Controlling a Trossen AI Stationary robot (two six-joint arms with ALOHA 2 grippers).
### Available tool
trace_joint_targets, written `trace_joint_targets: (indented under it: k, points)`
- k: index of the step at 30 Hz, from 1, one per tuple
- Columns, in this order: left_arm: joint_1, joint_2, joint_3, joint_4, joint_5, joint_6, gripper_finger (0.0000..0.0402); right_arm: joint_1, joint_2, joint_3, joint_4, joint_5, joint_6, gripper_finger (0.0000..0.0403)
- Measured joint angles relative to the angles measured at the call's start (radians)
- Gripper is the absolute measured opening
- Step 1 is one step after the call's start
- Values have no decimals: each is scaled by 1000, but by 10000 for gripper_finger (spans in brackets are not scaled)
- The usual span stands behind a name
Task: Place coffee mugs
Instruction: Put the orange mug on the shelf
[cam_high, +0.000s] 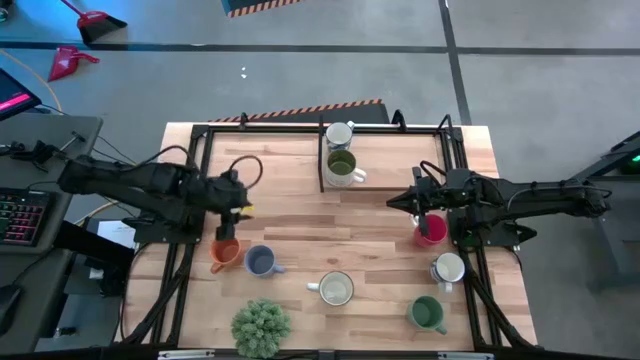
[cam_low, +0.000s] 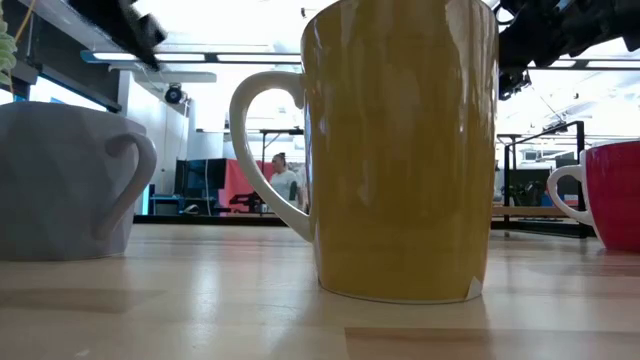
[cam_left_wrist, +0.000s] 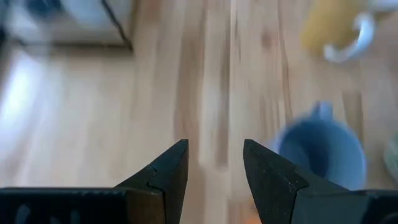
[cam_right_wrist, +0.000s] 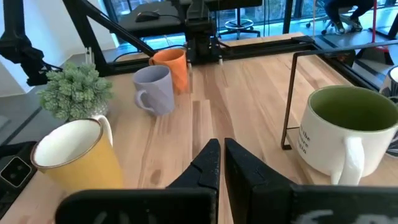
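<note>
Left pincer: jaws apart, nothing between them, left of centre in the high view, just above the orange mug.
Right pincer: jaws together, empty, right of centre, beside the magenta mug.
Rack mugs: a white mug and an olive-green mug at top centre, inside a black wire frame.
Lower row: blue-grey mug, mustard-yellow mug, dark green mug, another white mug at right.
Plant: bottom edge of the table, left of centre.
</note>
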Motion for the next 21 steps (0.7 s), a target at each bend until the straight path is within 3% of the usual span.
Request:
trace_joint_targets:
  k: [9,21]
  points:
    - [-154,78,-1,-191,6,-322,143,0,0,1,-6,0,12,0]
    - [-263,199,-122,-215,21,-498,143,0,0,1,-6,-23,26,0]
